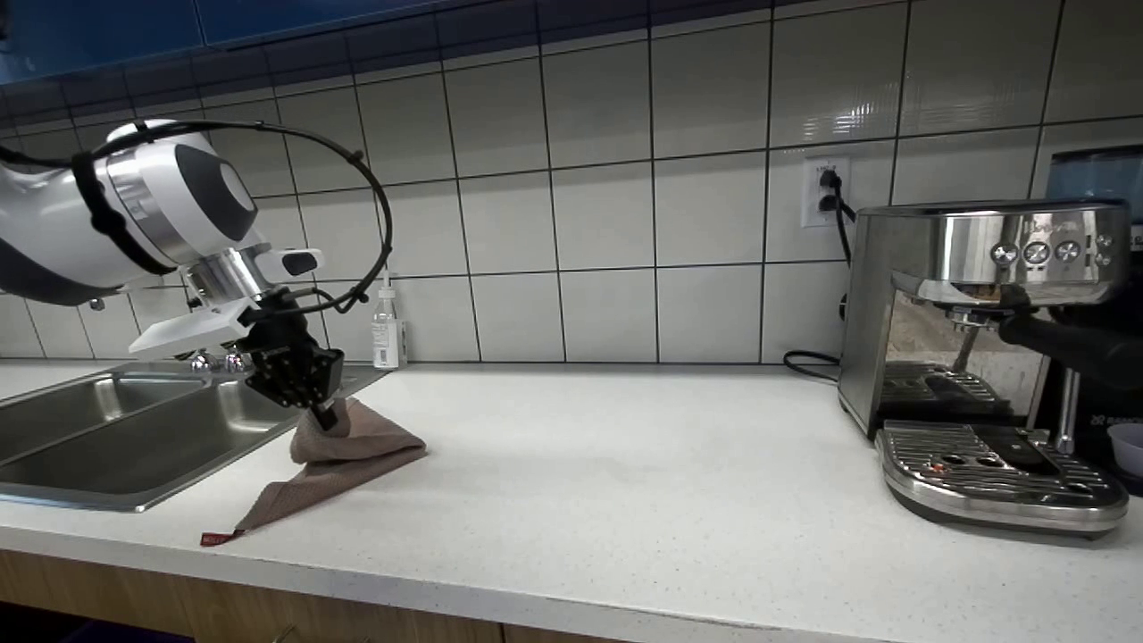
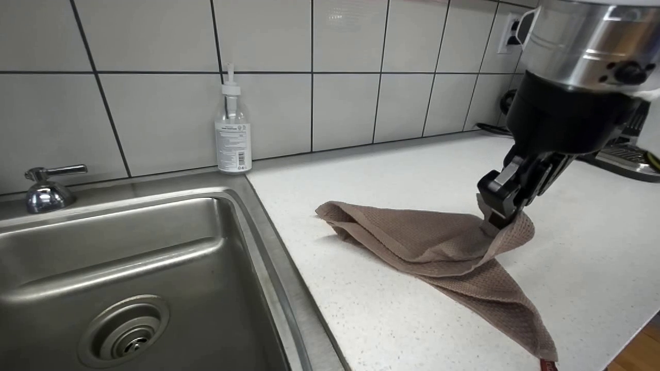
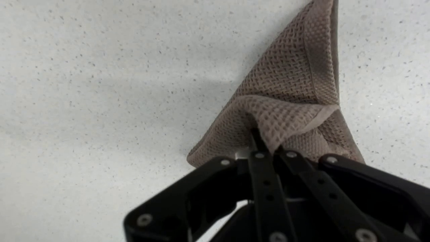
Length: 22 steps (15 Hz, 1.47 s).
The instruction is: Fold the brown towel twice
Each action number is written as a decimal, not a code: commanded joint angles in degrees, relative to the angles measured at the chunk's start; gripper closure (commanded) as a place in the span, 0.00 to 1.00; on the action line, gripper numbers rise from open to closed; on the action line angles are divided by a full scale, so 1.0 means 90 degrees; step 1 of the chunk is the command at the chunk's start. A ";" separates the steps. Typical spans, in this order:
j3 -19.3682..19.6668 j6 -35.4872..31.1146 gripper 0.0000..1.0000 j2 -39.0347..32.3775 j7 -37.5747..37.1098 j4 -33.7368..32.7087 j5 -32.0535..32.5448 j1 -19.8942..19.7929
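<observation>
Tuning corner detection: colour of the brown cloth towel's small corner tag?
Red. The corner tag shows best in an exterior view.

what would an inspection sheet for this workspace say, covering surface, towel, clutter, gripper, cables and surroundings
Surface: white speckled counter, with a steel sink set into it.
Job's things: brown towel, bunched and unevenly folded, partly lying on the counter; red tag at one corner.
Clutter: pump bottle upright by the sink's back corner; coffee machine farther along.
Gripper: shut on part of the brown towel; its tips are clear of the counter.
Cables: black cable looping out from the arm, apart from the towel; black cord plugged into a wall outlet.
Surroundings: tiled wall, blue cabinets overhead.
</observation>
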<state>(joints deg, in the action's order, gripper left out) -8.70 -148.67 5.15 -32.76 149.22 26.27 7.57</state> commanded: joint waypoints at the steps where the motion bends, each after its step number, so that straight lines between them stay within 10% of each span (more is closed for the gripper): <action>1: -0.0127 -0.0082 0.99 0.0033 -0.0279 0.0077 0.0107 -0.0103; 18: -0.0161 -0.0630 0.99 0.0310 -0.0718 0.0562 0.0164 -0.0157; 19: -0.0057 -0.0625 0.72 0.0306 -0.0765 0.0571 0.0207 -0.0058; 22: -0.0148 -0.0573 0.58 0.0372 -0.0672 0.0570 0.0095 -0.0169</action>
<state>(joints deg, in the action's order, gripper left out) -9.03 -153.27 5.92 -37.69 152.75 26.31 7.56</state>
